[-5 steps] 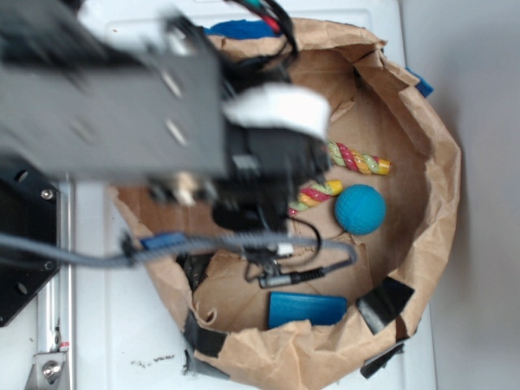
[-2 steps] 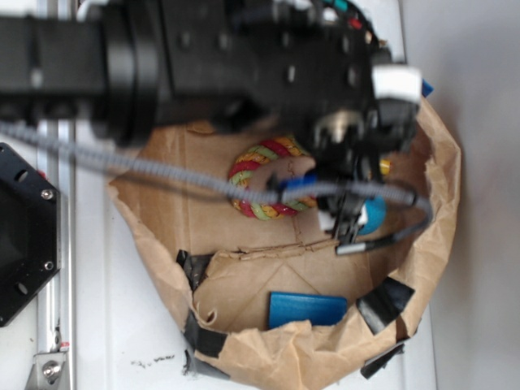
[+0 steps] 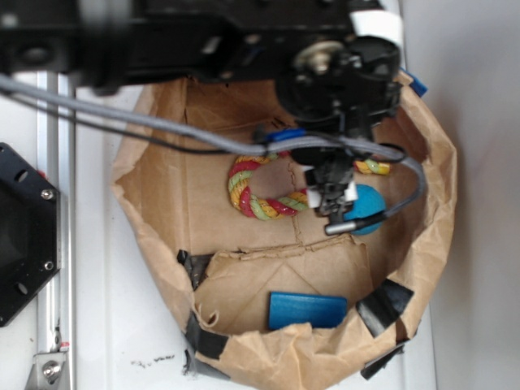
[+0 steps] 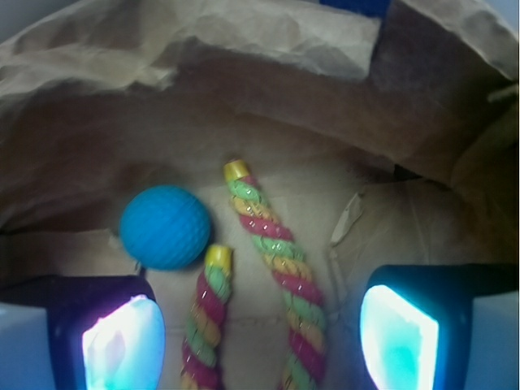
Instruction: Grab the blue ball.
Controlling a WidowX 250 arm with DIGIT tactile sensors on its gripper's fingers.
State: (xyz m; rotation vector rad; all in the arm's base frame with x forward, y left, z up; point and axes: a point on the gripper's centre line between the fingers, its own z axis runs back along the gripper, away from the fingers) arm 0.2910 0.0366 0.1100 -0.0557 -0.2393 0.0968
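Gripper (image 4: 260,333) fingers apart (nothing between) above rope toy (image 4: 272,268); blue ball (image 4: 166,227) just beside rope toy's tips.

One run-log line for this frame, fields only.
gripper: open, empty | small teal-blue textured ball: ungrasped, left of gap | striped multicolour rope toy: ends between fingers | phase: approach

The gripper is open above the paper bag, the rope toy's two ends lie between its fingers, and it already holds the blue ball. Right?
Not quite. The gripper holds nothing: in the wrist view the blue ball lies free on the floor of the paper bag, beyond one finger and beside the rope toy. The rest stands: the jaws are open and both rope ends lie between the fingers.
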